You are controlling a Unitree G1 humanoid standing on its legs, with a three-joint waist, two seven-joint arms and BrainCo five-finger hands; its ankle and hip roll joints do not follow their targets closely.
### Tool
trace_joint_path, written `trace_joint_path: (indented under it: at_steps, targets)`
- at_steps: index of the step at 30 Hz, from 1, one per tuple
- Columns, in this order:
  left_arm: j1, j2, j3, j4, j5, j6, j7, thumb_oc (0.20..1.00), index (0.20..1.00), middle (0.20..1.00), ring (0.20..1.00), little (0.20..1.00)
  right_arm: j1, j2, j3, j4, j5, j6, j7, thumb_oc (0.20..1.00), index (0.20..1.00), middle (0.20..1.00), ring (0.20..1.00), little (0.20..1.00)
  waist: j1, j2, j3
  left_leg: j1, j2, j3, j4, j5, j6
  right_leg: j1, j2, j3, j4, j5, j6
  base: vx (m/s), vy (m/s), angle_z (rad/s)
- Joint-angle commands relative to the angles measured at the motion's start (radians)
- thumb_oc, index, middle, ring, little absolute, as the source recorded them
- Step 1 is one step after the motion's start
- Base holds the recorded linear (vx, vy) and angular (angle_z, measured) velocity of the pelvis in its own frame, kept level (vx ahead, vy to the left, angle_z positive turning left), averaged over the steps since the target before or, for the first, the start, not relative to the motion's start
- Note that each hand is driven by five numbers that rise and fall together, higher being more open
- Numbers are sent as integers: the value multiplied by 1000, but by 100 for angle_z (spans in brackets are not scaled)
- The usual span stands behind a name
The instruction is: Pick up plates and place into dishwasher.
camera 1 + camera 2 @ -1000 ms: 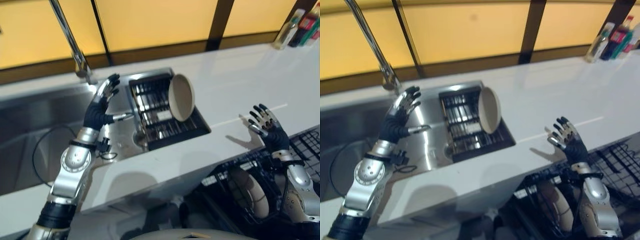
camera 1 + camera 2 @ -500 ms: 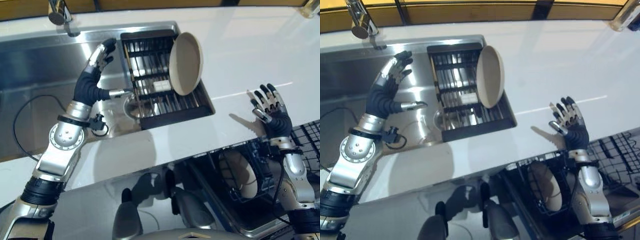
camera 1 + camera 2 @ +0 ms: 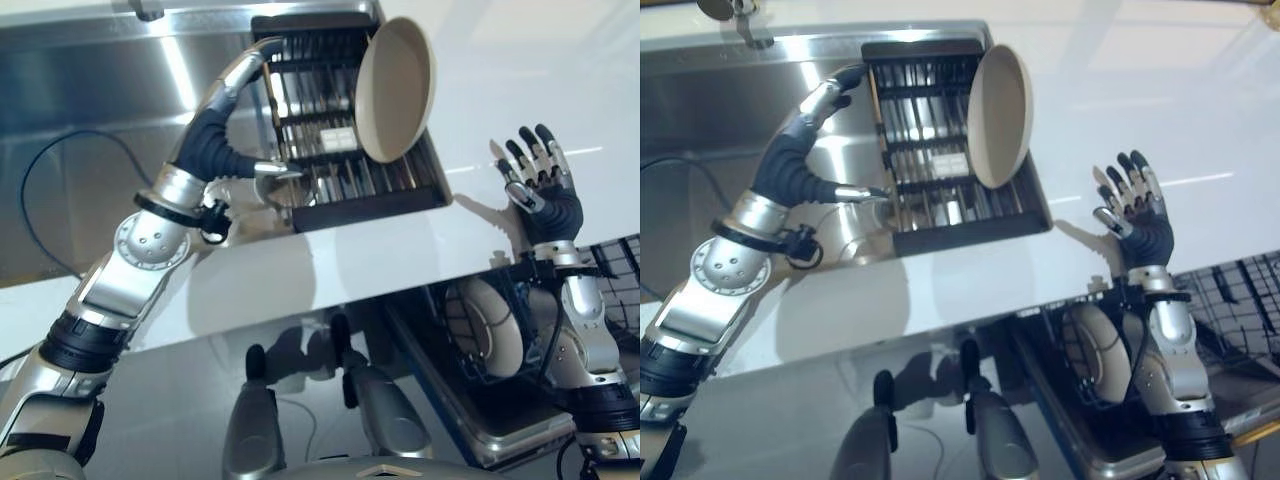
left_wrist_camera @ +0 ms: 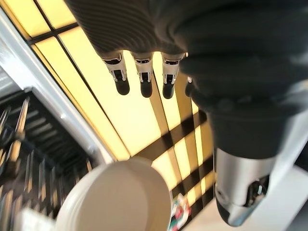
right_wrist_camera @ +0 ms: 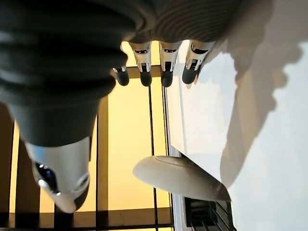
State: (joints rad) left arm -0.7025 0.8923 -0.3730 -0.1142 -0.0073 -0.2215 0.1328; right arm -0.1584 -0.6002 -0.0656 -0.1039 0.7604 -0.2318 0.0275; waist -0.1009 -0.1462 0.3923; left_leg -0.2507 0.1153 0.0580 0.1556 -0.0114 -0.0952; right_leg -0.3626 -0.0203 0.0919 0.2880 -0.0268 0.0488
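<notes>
A beige plate (image 3: pixel 395 90) stands on edge at the right side of a black drying rack (image 3: pixel 320 120) set in the steel sink (image 3: pixel 90 120). My left hand (image 3: pixel 222 125) is open over the rack's left edge, its fingers stretched along the rack and its thumb pointing at it, a short way left of the plate (image 4: pixel 115 197). Over the white counter (image 3: pixel 500 60), right of the rack, my right hand (image 3: pixel 538 185) is held up open and holds nothing; the plate (image 5: pixel 178 175) shows past its fingers (image 5: pixel 161 67). Another beige plate (image 3: pixel 492 325) stands in the dishwasher rack (image 3: pixel 470 340) below the counter.
The counter's front edge (image 3: pixel 330 290) runs between the sink and the pulled-out dishwasher rack at lower right. A tap base (image 3: pixel 735 15) stands behind the sink at the top left. Yellow panels with dark frames (image 4: pixel 91 72) rise behind the counter.
The camera has tipped down and closer. My left hand has reached further over the rack towards the plate. The right hand stays raised and open over the counter.
</notes>
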Motion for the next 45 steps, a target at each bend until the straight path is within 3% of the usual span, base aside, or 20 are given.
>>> trace_joint_path:
  at_steps: [1, 5, 7, 11, 18, 23, 25, 32, 33, 34, 38, 45]
  targets:
    - [-365, 70, -67, 178, 59, 7, 44, 1000, 1000, 1000, 1000, 1000, -37, -78, -35, -51, 44, 3, 31, 1000, 1000, 1000, 1000, 1000, -104, 53, -41, 27, 3, 2, -109, 69, 46, 104, 7, 5, -155, 78, 51, 8, 70, 31]
    - [-561, 93, -234, 324, 145, 42, 74, 1000, 1000, 1000, 1000, 1000, -57, -124, -44, -24, 78, 11, 66, 1000, 1000, 1000, 1000, 1000, -133, 69, -38, 40, 2, 28, -116, 64, 44, 101, -2, 11, -148, 72, 52, 12, 97, -50]
    - [-653, 85, -311, 409, 110, 55, 94, 1000, 1000, 1000, 1000, 1000, -76, -147, -38, -3, 86, 6, 77, 1000, 1000, 1000, 1000, 1000, -146, 78, -34, 39, 0, 38, -115, 62, 45, 90, -5, 16, -140, 67, 52, -12, 122, -31]
    - [-677, 63, -332, 477, 128, 61, 129, 1000, 1000, 1000, 1000, 1000, -79, -158, -37, 24, 86, -12, 103, 1000, 1000, 1000, 1000, 1000, -162, 91, -23, 38, -2, 51, -108, 58, 45, 81, -8, 19, -126, 59, 48, 6, 82, -23]
    - [-803, 82, -524, 548, 492, 86, 148, 1000, 1000, 1000, 1000, 1000, -92, -202, -26, 47, 109, -26, 108, 1000, 1000, 1000, 1000, 1000, -190, 92, -27, 31, -5, 67, -100, 53, 41, 68, -6, 30, -119, 57, 47, 19, 26, -19]
    - [-948, 122, -738, 569, 567, 126, 61, 1000, 1000, 1000, 1000, 1000, -85, -247, -33, 88, 144, -39, 134, 1000, 1000, 1000, 1000, 1000, -206, 102, -25, 29, -5, 75, -92, 49, 39, 60, -12, 34, -113, 58, 53, 23, 15, 0]
    - [-989, 128, -786, 559, 555, 167, 42, 1000, 1000, 1000, 1000, 1000, -85, -261, -29, 91, 155, -44, 132, 1000, 1000, 1000, 1000, 1000, -209, 105, -19, 26, -7, 64, -91, 51, 39, 57, -11, 40, -109, 58, 54, 0, 0, 0]
    - [-1082, 141, -919, 570, 656, 217, -112, 1000, 1000, 1000, 1000, 1000, -103, -274, -15, 108, 178, -64, 139, 1000, 1000, 1000, 1000, 1000, -214, 120, -11, 20, -1, 70, -91, 57, 33, 51, -16, 27, -100, 52, 54, -4, 1, 0]
    - [-1090, 143, -933, 575, 665, 219, -123, 382, 382, 382, 382, 382, -104, -276, -12, 108, 176, -66, 139, 1000, 1000, 1000, 1000, 1000, -214, 121, -11, 19, -1, 71, -88, 56, 33, 51, -18, 25, -99, 51, 53, -9, 2, -6]
    - [-1094, 145, -941, 567, 698, 231, -159, 200, 200, 200, 200, 200, -105, -277, -11, 105, 174, -65, 137, 1000, 1000, 1000, 1000, 1000, -213, 123, -13, 19, -1, 70, -86, 55, 33, 51, -20, 22, -97, 49, 53, 5, 7, -6]
    - [-1106, 146, -971, 578, 800, 217, -225, 200, 200, 200, 200, 200, -113, -287, -3, 108, 168, -58, 133, 1000, 1000, 1000, 1000, 1000, -216, 139, -18, 22, -1, 69, -80, 54, 29, 58, -23, 18, -93, 42, 51, 14, 23, -1]
    - [-1123, 160, -985, 562, 837, 226, -168, 200, 200, 200, 200, 200, -99, -278, -2, 111, 163, -71, 133, 1000, 1000, 1000, 1000, 1000, -212, 135, -20, 21, 1, 73, -79, 54, 28, 63, -29, 12, -95, 39, 54, 0, 0, 0]
